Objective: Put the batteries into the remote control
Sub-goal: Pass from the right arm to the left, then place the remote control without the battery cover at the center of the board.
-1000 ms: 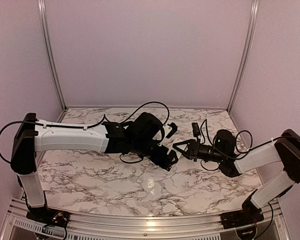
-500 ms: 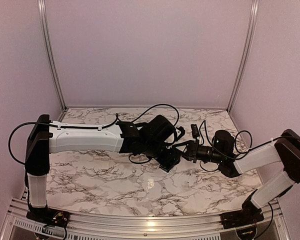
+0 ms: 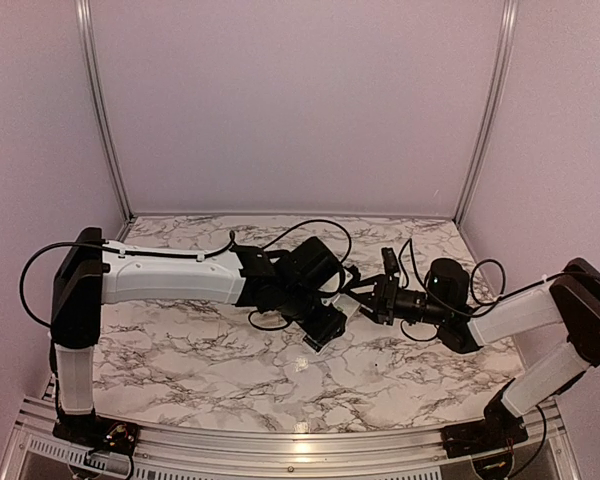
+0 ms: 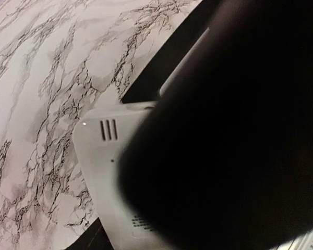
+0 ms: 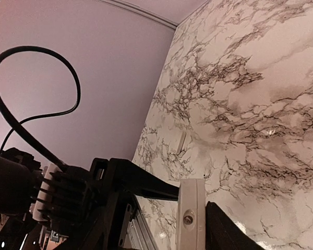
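The remote [image 3: 347, 305] is at mid-worktop [image 3: 180, 350], where the two pincers meet tip to tip. It sits between the left pincer's [image 3: 336, 312] fingers. One finger of the right pincer [image 3: 365, 295] lies against its edge. Whether either pincer is clenched I cannot tell.

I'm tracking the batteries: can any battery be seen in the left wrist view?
No: that view shows only the white remote control, the marble table and dark blurred shapes near the lens.

The remote control [image 5: 191, 221] (edge-on) stands in the foreground, marble table [image 5: 261, 104] beyond.
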`<state>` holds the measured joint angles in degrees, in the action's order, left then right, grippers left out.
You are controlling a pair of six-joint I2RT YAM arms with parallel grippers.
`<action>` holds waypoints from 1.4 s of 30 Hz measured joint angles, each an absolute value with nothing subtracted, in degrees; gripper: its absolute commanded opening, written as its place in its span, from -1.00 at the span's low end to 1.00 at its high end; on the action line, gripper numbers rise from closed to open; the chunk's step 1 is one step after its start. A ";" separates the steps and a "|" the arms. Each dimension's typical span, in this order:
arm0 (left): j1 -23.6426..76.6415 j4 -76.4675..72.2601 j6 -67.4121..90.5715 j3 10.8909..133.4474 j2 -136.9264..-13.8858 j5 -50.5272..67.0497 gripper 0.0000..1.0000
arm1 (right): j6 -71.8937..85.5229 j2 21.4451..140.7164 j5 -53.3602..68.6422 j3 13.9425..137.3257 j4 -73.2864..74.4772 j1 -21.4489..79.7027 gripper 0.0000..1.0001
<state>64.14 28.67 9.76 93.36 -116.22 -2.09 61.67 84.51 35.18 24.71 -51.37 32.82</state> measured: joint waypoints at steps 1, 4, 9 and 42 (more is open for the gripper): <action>63.61 28.77 8.97 92.20 -116.01 -1.15 -0.43 | 61.58 84.47 35.79 24.71 -51.09 32.23 0.28; 62.26 29.61 6.00 89.52 -114.91 1.19 -0.43 | 61.25 83.61 36.53 24.27 -49.08 30.28 0.38; 60.69 33.47 -1.76 88.90 -113.78 4.45 -0.39 | 58.26 77.45 36.95 22.50 -43.40 27.05 0.49; 62.19 60.99 -28.88 117.60 -136.25 4.03 -0.27 | 45.15 51.09 39.57 15.05 -23.07 9.67 0.58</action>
